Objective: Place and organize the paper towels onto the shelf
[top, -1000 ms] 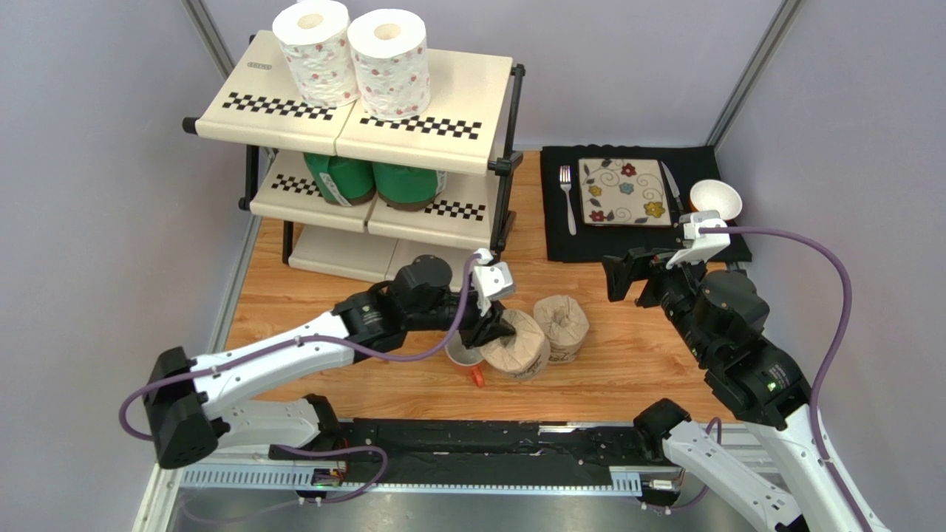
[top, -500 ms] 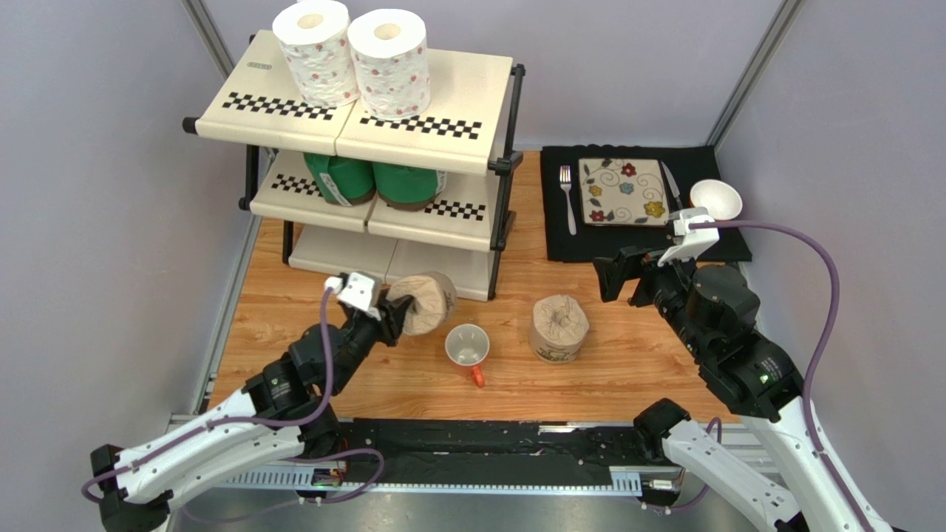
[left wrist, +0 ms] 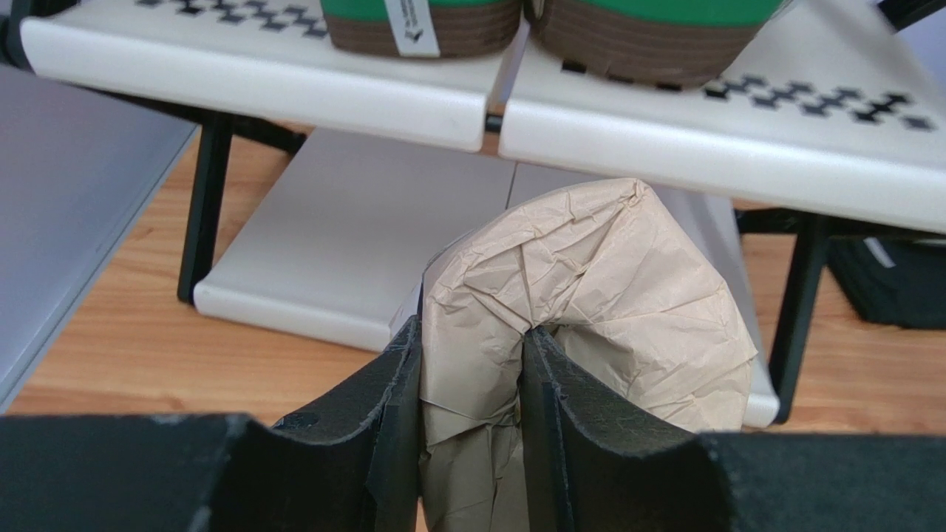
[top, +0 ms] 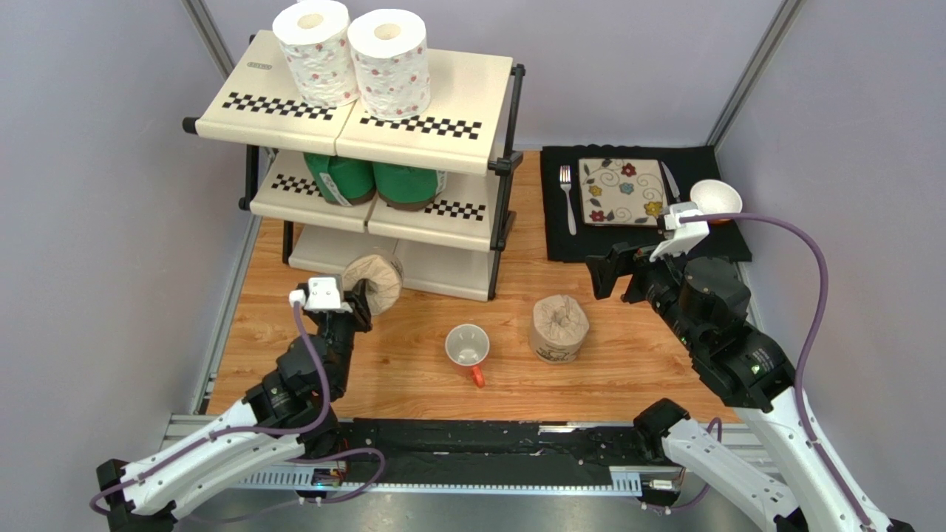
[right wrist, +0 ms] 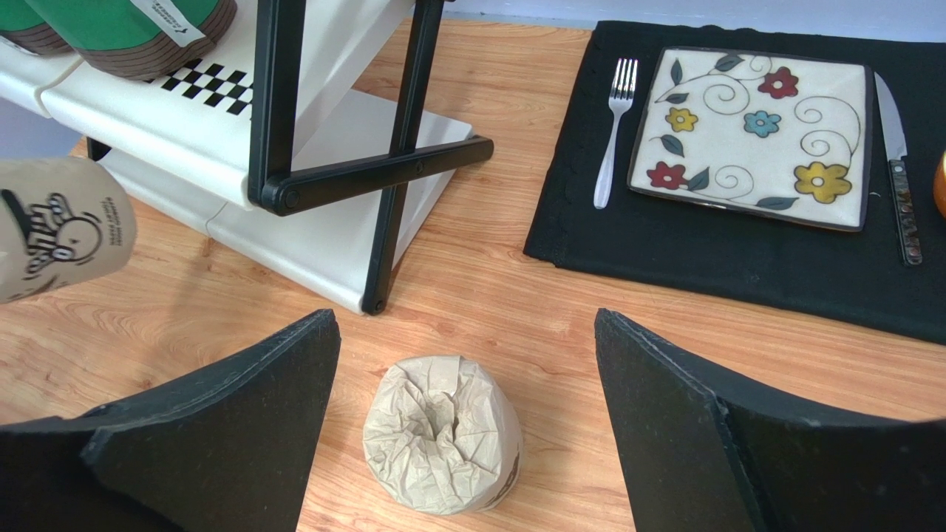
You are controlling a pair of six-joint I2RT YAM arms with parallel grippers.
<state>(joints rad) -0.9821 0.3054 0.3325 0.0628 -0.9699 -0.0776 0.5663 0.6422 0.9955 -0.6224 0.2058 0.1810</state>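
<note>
My left gripper [top: 358, 297] [left wrist: 472, 333] is shut on a tan-brown paper towel roll [top: 373, 282] [left wrist: 622, 299], pinching its crumpled wrapper. The roll hangs just in front of the shelf's [top: 466, 100] bottom tier [left wrist: 333, 244]. Two white floral rolls [top: 316, 50] [top: 391, 61] stand on the top tier and two green rolls [top: 340, 177] [top: 406, 183] on the middle tier. A second tan roll [top: 560, 326] [right wrist: 444, 435] stands on the table. My right gripper [top: 620, 272] [right wrist: 464, 327] hovers open above and behind it, holding nothing.
A white mug with a red handle [top: 466, 347] sits between the two arms. A black placemat [top: 555, 238] at the right carries a floral plate [top: 625, 191], a fork [top: 567, 197] and a knife. A white bowl [top: 716, 200] sits by it.
My left arm has lifted the tan roll away from the mug and carried it left to the shelf's bottom tier. The right arm crept slightly to the left.
</note>
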